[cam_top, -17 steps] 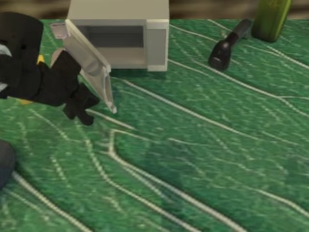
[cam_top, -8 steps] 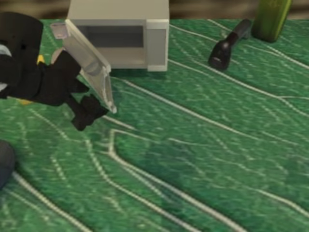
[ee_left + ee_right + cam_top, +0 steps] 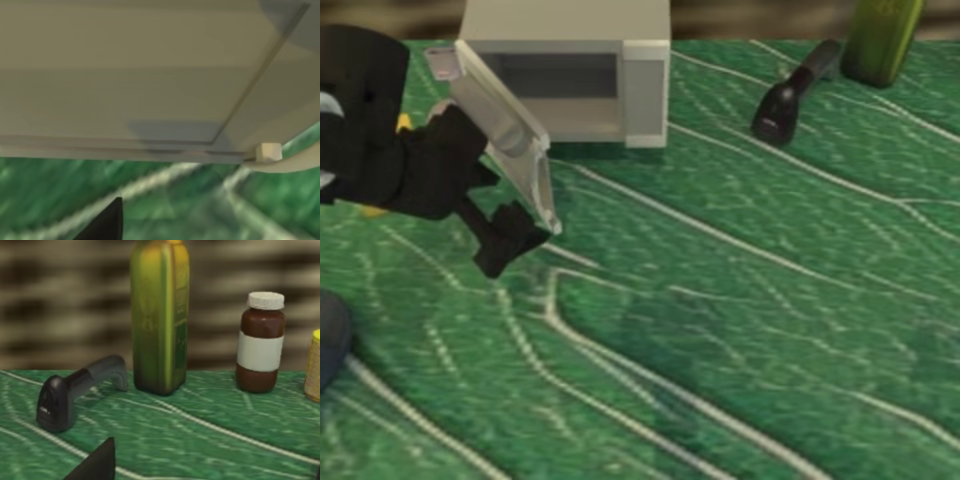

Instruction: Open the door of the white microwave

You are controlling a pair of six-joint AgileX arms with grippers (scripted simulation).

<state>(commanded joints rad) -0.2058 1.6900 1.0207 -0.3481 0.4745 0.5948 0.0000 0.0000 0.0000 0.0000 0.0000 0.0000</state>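
We are finding no brand or legible writing anywhere; the brown bottle (image 3: 260,342) is wearing a blank white band under a white cap, and the scanner (image 3: 793,92) is showing only a small pale patch on its head that we cannot read.

The white microwave (image 3: 570,68) is sitting at the far edge of the surface (image 3: 740,330), left of centre in the top view; it is a boxy off-white shell with a darker cavity showing and a narrow panel at its right end. The door (image 3: 505,140) is standing swung out toward the near left, hinged at the microwave's left corner; it is a flat panel with a pale frame around a greyish see-through window, and in the left wrist view it is filling the upper half, with a small white block at its corner.

Our left gripper (image 3: 505,235) is sitting just beside the door's free lower corner, black and blocky; we cannot tell whether its jaws are open or closed, nor whether they are touching the door.

The surface is looking like green cloth crossed by pale curving lines. A tall green bottle (image 3: 160,315), glossy and square-shouldered, is standing beside the dark pistol-shaped scanner at the far right; a yellow container (image 3: 314,365) is showing partly at the right wrist view's edge.

Our right gripper is only a dark tip in its own wrist view; we cannot tell the state of its jaws.
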